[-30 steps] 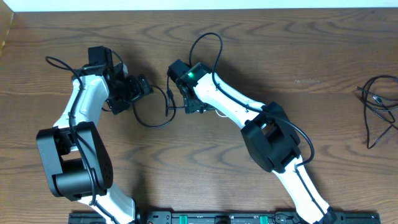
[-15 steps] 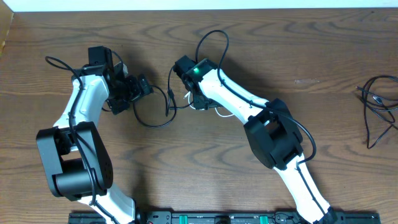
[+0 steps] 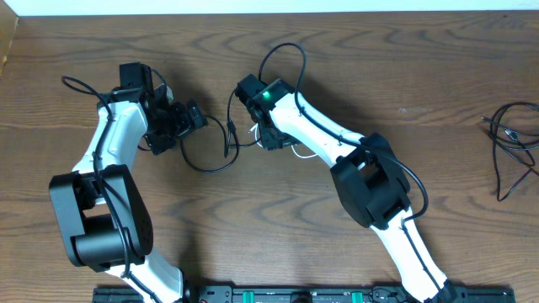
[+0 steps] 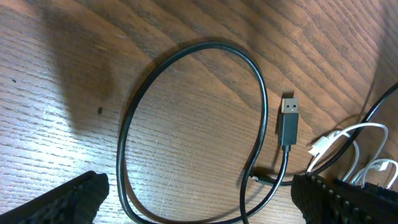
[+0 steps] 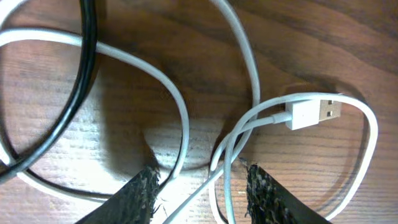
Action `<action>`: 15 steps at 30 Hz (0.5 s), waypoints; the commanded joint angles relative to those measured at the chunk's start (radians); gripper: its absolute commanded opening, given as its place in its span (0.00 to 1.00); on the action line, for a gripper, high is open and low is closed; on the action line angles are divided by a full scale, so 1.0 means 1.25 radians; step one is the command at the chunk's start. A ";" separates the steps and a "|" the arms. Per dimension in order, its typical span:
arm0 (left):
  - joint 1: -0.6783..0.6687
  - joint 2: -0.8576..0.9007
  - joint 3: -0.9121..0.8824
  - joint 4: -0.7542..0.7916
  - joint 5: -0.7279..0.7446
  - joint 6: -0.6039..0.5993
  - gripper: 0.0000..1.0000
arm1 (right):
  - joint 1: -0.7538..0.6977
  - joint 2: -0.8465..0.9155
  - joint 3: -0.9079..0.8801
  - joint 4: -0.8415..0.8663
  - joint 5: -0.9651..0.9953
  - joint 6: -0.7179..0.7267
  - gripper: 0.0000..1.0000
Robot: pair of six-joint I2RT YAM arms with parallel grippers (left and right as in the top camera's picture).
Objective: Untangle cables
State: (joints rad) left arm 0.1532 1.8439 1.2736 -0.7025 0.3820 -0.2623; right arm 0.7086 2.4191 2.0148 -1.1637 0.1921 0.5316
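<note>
Black cord (image 4: 263,106) is lying in one big loose loop on the wooden table (image 3: 379,67), directly beneath the left gripper (image 4: 199,186). That gripper's fingers (image 4: 68,199) are standing spread wide, one at each lower corner of its wrist view, and they are pinching nothing. The loop is crossing over itself close to its USB plug (image 4: 289,118), which is resting flat on the wood just inside the finger on the right of that view.

Over at the right gripper (image 5: 199,186), the white cable (image 5: 185,124) is curling in several overlapping loops. A few of its strands are running down into the gap between the two fingers (image 5: 134,199). Those fingers are sitting partly apart, straddling the strands, and I am not seeing them squeeze anything. The white plug (image 5: 311,113) is lying off to the side, clear of the tips, while the black cord is sweeping past the white loops at the edge of the view.

A second black cord (image 3: 496,168) is sprawling near the table's far right edge, well apart from both arms.
</note>
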 commanded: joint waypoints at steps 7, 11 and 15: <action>-0.003 -0.001 -0.008 -0.002 -0.008 -0.002 0.99 | -0.060 0.041 -0.013 -0.042 -0.006 -0.089 0.16; -0.003 -0.001 -0.008 -0.002 -0.008 -0.002 0.99 | -0.093 0.041 -0.013 -0.070 -0.006 -0.093 0.08; -0.003 -0.001 -0.008 -0.002 -0.008 -0.002 1.00 | -0.126 0.041 -0.013 -0.092 -0.005 -0.150 0.01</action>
State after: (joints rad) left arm 0.1532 1.8439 1.2736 -0.7025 0.3824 -0.2623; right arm 0.5838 2.4287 2.0144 -1.2716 0.1757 0.4042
